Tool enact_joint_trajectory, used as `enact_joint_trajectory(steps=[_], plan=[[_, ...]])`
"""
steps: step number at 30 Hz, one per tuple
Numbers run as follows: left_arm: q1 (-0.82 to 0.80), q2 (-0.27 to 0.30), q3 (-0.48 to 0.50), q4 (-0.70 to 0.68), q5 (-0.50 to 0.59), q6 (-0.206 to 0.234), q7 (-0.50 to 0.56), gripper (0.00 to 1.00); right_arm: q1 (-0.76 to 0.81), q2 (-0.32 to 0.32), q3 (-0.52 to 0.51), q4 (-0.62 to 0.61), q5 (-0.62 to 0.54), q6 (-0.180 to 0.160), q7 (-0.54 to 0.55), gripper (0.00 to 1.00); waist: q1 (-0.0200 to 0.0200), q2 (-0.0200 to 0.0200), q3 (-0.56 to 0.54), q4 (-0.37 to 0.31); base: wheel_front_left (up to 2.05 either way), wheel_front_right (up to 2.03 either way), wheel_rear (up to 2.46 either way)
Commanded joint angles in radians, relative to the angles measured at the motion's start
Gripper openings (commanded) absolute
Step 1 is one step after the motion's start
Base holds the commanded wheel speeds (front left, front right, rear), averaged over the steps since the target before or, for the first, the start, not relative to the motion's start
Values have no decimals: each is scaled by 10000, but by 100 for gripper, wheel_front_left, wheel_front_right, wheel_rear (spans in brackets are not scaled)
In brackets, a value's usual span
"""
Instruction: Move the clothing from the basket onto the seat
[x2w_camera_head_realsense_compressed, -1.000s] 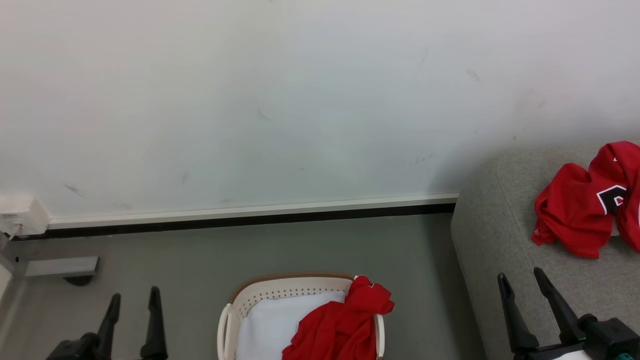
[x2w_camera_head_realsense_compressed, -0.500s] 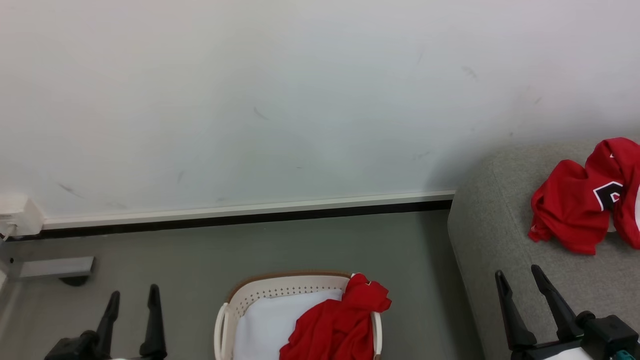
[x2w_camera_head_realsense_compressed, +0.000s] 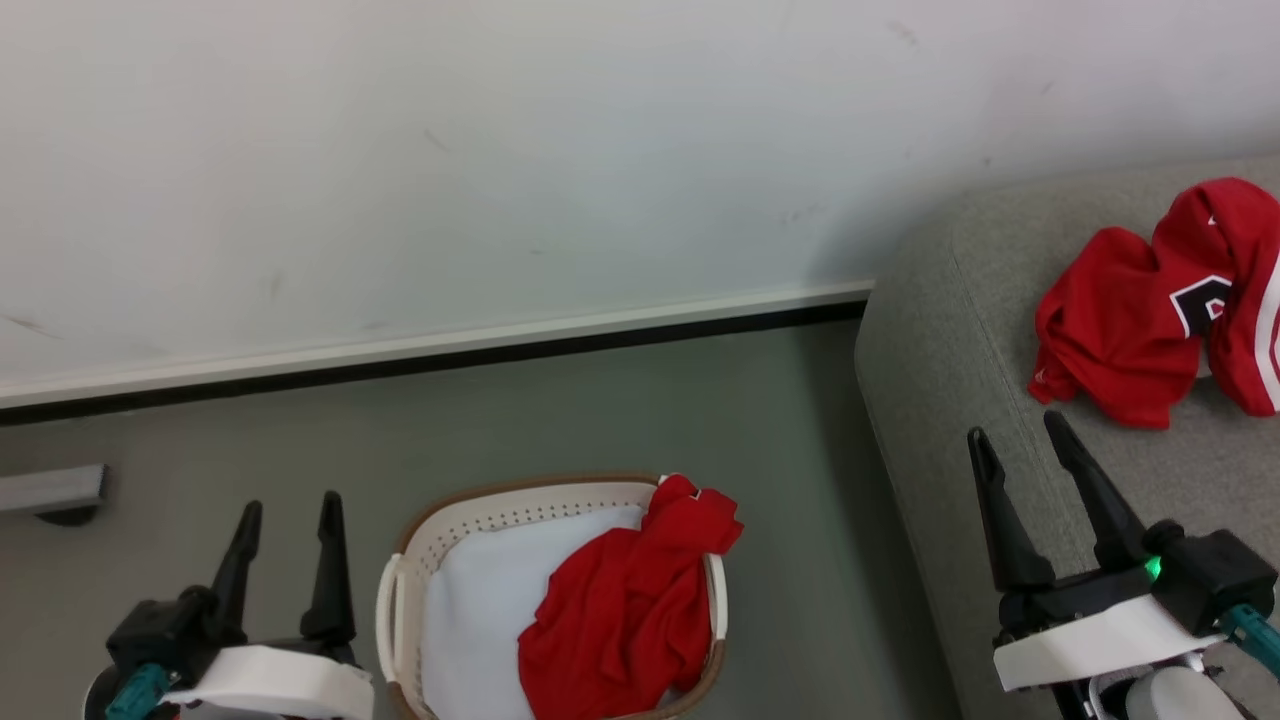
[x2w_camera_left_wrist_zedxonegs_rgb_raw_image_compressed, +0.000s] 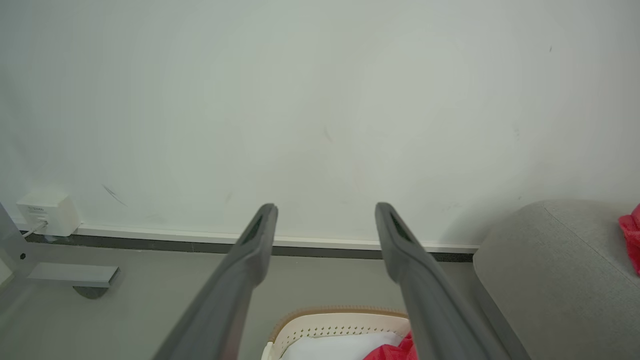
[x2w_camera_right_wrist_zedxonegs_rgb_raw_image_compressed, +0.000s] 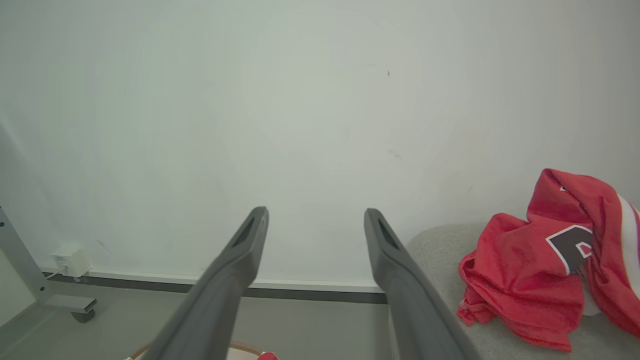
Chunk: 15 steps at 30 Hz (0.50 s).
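Grey floor (x2w_camera_head_realsense_compressed: 600, 400) below white wall (x2w_camera_head_realsense_compressed: 500, 150): basket (x2w_camera_head_realsense_compressed: 500, 505) holding one red jersey (x2w_camera_head_realsense_compressed: 620, 610); second jersey (x2w_camera_head_realsense_compressed: 1110, 320) lying on sofa (x2w_camera_head_realsense_compressed: 950, 330); left gripper (x2w_camera_head_realsense_compressed: 290, 505), right gripper (x2w_camera_head_realsense_compressed: 1012, 425) hovering spread, empty.

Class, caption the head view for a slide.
Open left gripper and right gripper hover; one red jersey in cream perforated basket, second red jersey on grey fabric sofa.

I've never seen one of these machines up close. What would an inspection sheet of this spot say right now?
Surface: plain grey floor.
Job's things: first red jersey in the basket, draped over its rim; second red jersey on the grey sofa.
Clutter: nothing seen.
Pincers: left pincer open, empty, beside the basket; right pincer open, empty, near the sofa.
Cables: thin white lead at a wall box.
Surroundings: scuffed white wall, metal stand foot.
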Motion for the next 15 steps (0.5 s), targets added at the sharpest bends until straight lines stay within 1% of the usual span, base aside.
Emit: enact_joint_trajectory(steps=[1, 10, 15], plan=[[-198, 143, 1, 3, -94, -11, -3, 100, -234, 24, -57, -74, -41, -22, -3, 100, -1, 0, 576, -391, 0, 0, 0], [-1132, 617, -573, 356, -370, -7, -4, 100, -1075, 249, -121, -436, -211, -22, -3, 100, -1, 0, 1861, -1062, 0, 0, 0], [-1787, 1028, -1275, 1190, -743, -7, -4, 100, -1421, 414, -156, -635, -312, -22, -3, 100, -1, 0, 2565, -1366, 0, 0, 0]])
